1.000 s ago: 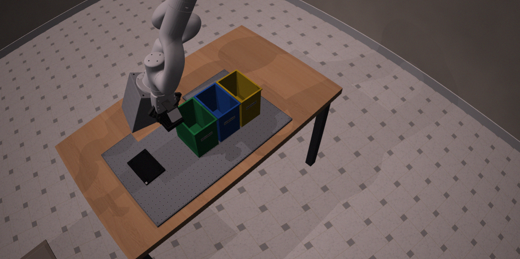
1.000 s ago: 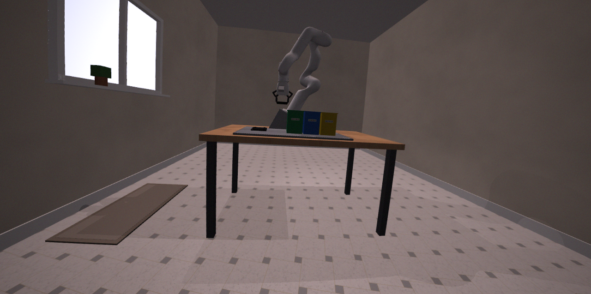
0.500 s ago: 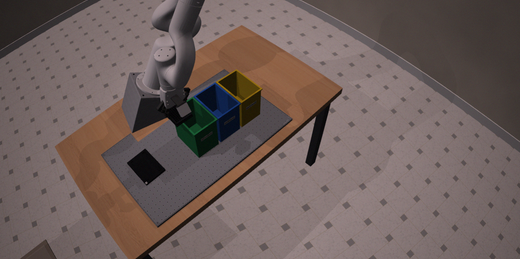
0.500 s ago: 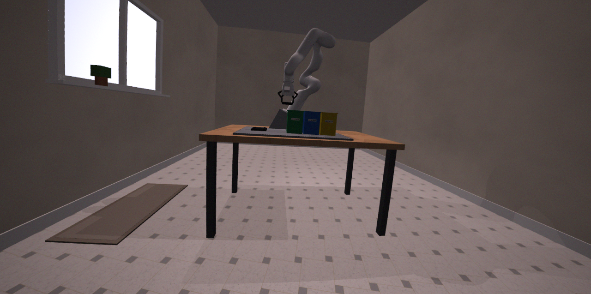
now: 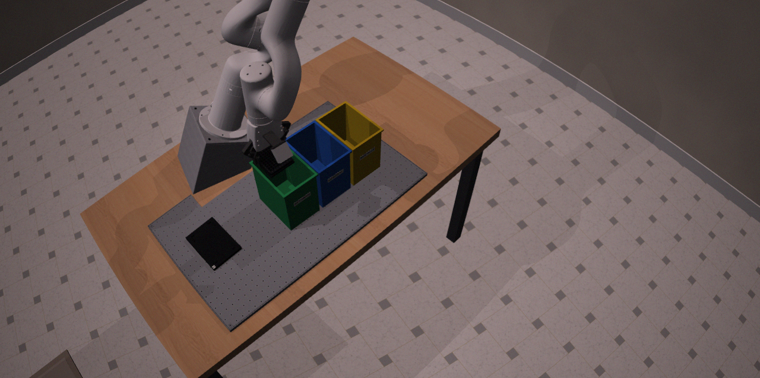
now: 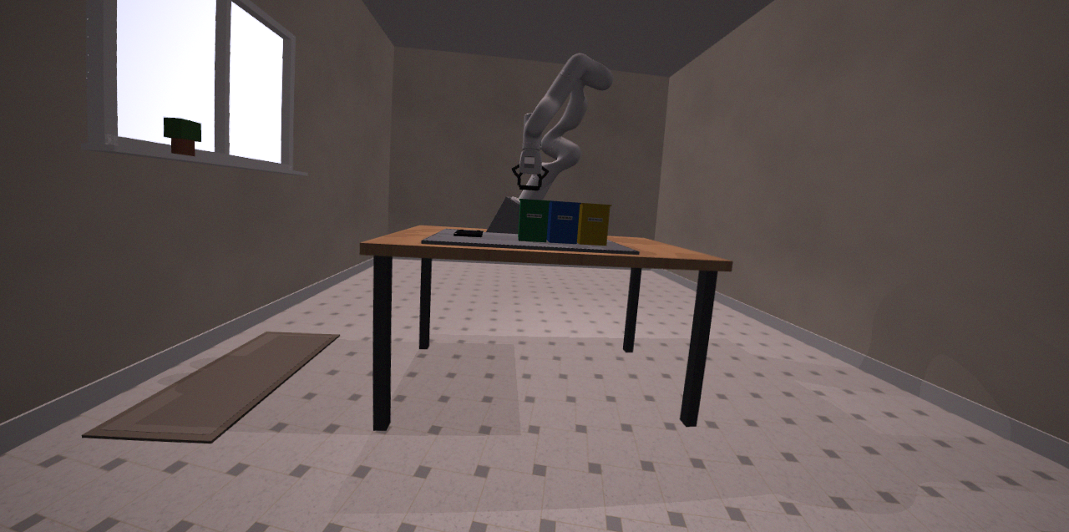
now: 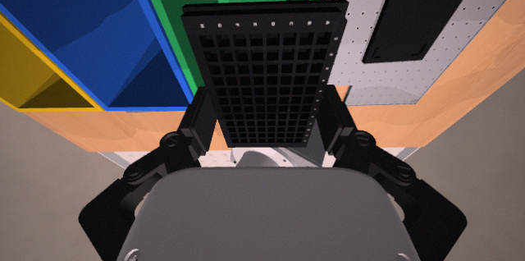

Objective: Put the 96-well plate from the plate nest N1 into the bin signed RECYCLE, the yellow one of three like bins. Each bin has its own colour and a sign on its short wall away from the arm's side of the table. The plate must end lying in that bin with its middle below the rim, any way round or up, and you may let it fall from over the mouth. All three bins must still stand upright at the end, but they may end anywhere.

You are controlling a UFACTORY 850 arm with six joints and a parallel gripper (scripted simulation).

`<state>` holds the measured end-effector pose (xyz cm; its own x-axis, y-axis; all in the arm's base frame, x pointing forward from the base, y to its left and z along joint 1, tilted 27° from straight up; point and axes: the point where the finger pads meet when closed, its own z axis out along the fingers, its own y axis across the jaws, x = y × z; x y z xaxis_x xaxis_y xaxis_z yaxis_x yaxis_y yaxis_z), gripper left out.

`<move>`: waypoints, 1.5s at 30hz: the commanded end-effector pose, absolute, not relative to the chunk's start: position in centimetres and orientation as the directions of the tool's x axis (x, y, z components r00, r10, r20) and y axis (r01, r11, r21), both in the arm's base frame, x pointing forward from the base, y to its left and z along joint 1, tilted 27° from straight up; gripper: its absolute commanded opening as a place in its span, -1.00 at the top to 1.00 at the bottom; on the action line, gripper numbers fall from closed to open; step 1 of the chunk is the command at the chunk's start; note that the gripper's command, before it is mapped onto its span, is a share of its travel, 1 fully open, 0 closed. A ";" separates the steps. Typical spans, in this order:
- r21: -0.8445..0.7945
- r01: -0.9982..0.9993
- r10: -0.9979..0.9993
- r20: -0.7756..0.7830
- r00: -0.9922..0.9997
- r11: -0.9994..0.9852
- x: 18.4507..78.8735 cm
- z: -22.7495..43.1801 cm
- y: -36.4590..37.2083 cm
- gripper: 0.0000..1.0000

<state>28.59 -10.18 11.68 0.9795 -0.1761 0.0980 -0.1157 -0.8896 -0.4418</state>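
Observation:
My gripper [image 7: 266, 99] is shut on the black 96-well plate [image 7: 264, 76], one finger on each long side. In the top view the gripper [image 5: 271, 155] holds the plate [image 5: 272, 163] above the mouth of the green bin [image 5: 285, 189], at its arm-side end. The blue bin [image 5: 319, 160] stands in the middle of the row and the yellow RECYCLE bin [image 5: 351, 139] at the far end. In the wrist view the blue bin [image 7: 86, 35] lies left of the plate and the yellow bin [image 7: 37, 80] at the far left edge. The black plate nest N1 [image 5: 212, 242] is empty.
The three bins stand upright, touching side by side, on the grey perforated mat. The arm's grey base [image 5: 209, 149] stands behind the green bin. The nest also shows at the wrist view's upper right [image 7: 418, 11].

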 end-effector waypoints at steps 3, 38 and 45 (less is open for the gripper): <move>-0.440 -0.116 -0.176 0.099 0.979 -0.890 29.2 12.8 -8.0 1.00; -0.441 -0.116 -0.176 0.099 0.979 -0.890 31.2 17.3 1.1 1.00; -0.441 -0.116 -0.176 0.099 0.979 -0.890 31.5 18.0 2.6 1.00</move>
